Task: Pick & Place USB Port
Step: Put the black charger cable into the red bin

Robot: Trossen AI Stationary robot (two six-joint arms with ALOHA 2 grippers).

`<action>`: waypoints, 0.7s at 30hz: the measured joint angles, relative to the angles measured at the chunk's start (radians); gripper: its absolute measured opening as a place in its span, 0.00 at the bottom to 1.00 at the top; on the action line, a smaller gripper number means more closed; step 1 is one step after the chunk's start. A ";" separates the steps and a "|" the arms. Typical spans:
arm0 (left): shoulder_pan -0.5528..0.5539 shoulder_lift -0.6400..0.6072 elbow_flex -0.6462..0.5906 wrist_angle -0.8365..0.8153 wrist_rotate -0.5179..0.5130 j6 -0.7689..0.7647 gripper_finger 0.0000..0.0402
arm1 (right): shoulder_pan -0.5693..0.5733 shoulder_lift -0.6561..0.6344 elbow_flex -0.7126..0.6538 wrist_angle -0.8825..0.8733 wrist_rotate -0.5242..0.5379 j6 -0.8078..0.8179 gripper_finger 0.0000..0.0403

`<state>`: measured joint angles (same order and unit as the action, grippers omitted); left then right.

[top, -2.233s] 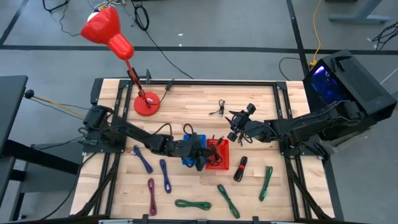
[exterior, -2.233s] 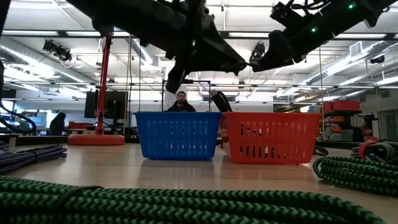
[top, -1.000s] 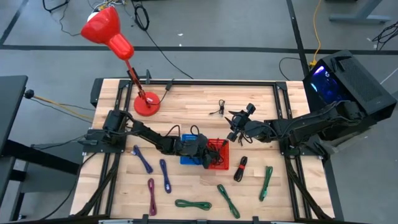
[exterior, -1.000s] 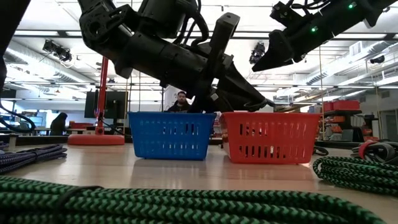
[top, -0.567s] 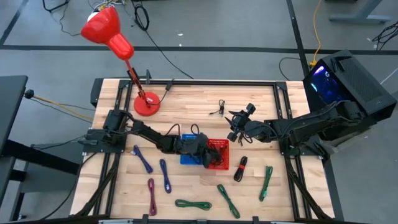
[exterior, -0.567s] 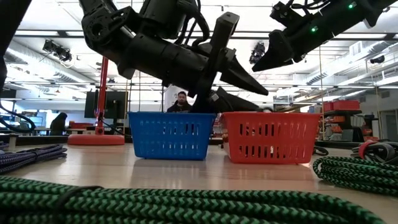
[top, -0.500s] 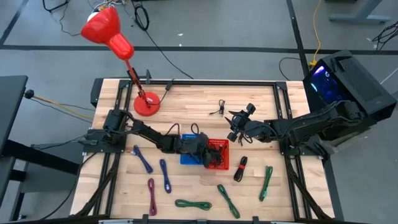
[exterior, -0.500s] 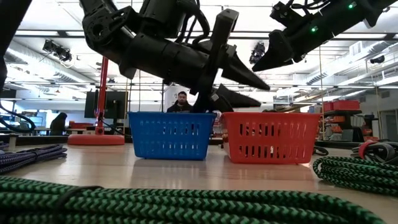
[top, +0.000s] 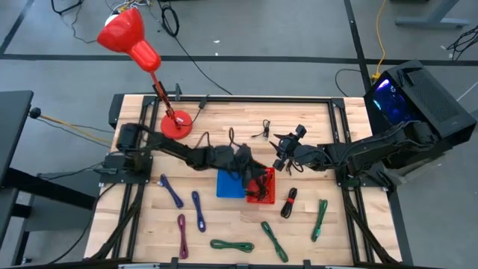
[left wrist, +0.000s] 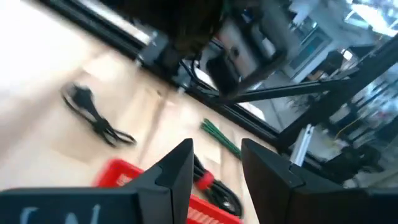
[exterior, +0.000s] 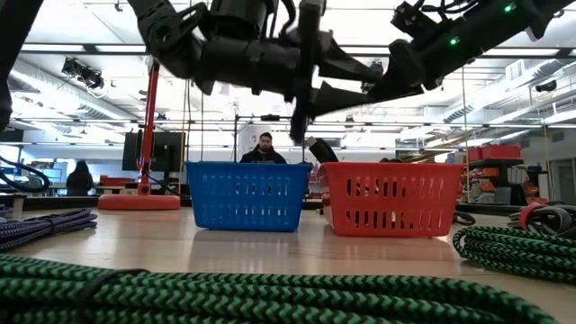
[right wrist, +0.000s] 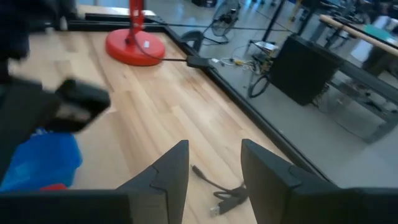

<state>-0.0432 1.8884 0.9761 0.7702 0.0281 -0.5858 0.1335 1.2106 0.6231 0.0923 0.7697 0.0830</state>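
Note:
My left gripper point(top: 258, 172) hangs open and empty above the far side of the red basket point(top: 264, 197), its fingers about level; it also shows in the low view point(exterior: 358, 81) and its own wrist view point(left wrist: 214, 165). The blue basket point(top: 228, 187) stands next to the red one, on its left. Dark cables lie in the red basket. My right gripper point(top: 278, 158) point(right wrist: 214, 165) waits open and empty in the air to the right of the baskets. A loose black cable point(top: 261, 131) lies on the table toward the far edge, and also shows in the right wrist view point(right wrist: 224, 198).
A red lamp stands on its base point(top: 176, 124) at the far left. Purple cables point(top: 172, 190) lie left of the baskets, green ones point(top: 273, 240) near the front edge and at the right point(top: 320, 217), and a black-and-red one point(top: 289, 202) right of the red basket.
My left gripper pointed slanting down into the red basket. Its fingers have spread apart there. It has then gone up and toward the table's far edge, tipping from slanting down to about level. My right gripper has kept still.

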 joint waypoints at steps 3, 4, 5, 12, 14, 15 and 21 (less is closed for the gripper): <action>0.035 -0.072 0.000 -0.080 0.015 0.101 0.34 | -0.055 0.000 0.000 0.000 -0.011 0.002 0.37; 0.046 -0.099 0.000 -0.116 0.015 0.126 0.33 | -0.086 0.000 0.000 0.004 -0.032 -0.006 0.37; 0.057 -0.123 0.000 -0.146 0.015 0.153 0.33 | -0.120 0.000 0.000 0.015 -0.064 -0.015 0.37; 0.103 -0.272 0.000 -0.378 0.014 0.280 0.31 | -0.382 0.012 0.082 -0.057 -0.393 -0.028 0.37; 0.111 -0.310 0.000 -0.432 0.015 0.320 0.31 | -0.441 0.028 0.110 -0.108 -0.417 -0.060 0.37; 0.116 -0.331 0.000 -0.470 0.015 0.340 0.31 | -0.467 0.042 0.127 -0.126 -0.440 -0.070 0.37; 0.153 -0.459 0.000 -0.638 0.001 0.442 0.31 | -0.571 0.186 0.222 -0.291 -0.578 -0.052 0.37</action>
<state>0.1098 1.4294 0.9764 0.1322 0.0288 -0.1439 -0.4377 1.3971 0.8447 -0.1986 0.1917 0.0308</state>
